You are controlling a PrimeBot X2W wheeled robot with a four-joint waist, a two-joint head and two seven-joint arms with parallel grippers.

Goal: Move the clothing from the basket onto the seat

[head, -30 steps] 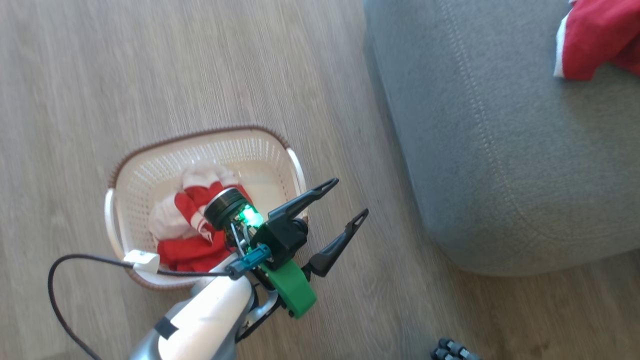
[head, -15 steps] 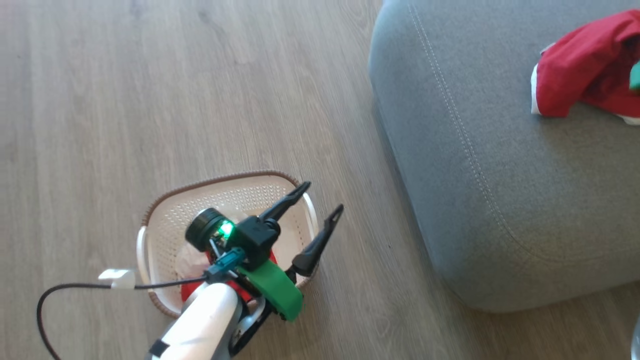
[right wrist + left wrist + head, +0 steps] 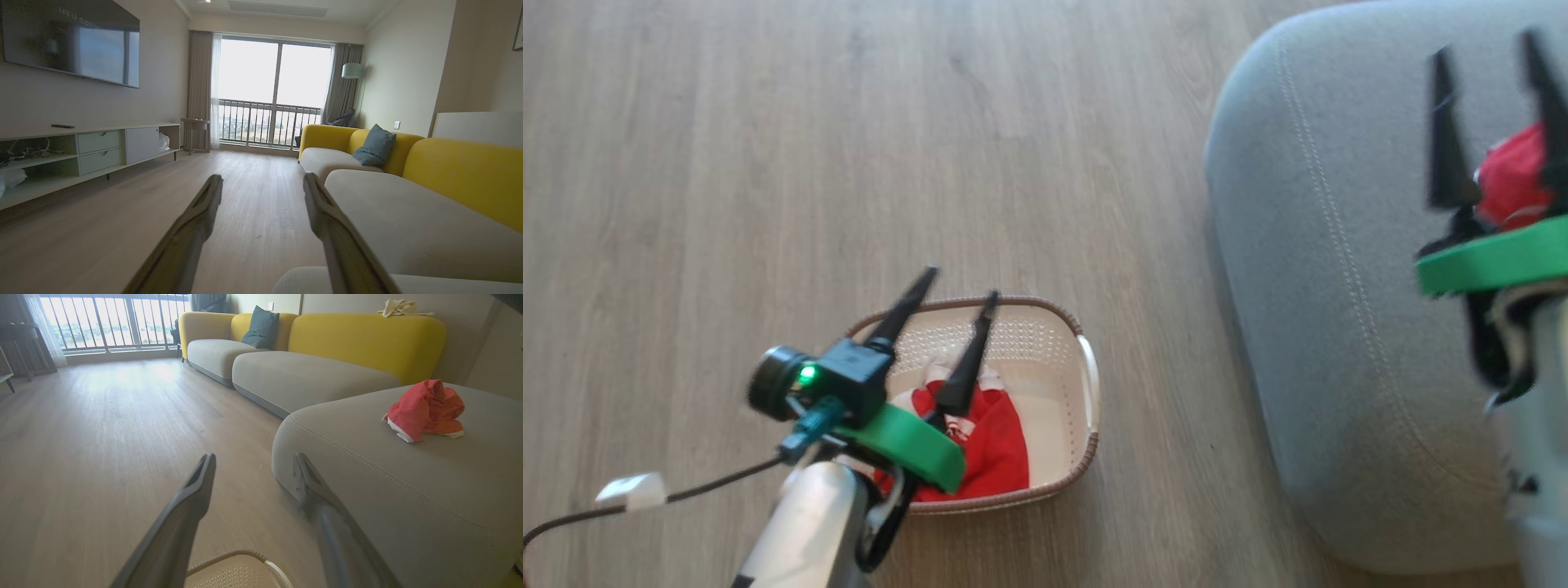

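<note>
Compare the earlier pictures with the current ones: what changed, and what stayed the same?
The camera shifted. Relative to the basket, the left pincer swung from pointing past its right side to pointing over its inside. The right pincer came into view above the seat. Unchanged: both pincers open, red clothing in basket, red garment on seat.

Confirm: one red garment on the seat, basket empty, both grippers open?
No, the basket is not empty: the head view shows red clothing in it. One red garment lies on the seat, and the left gripper and right gripper are open.
</note>
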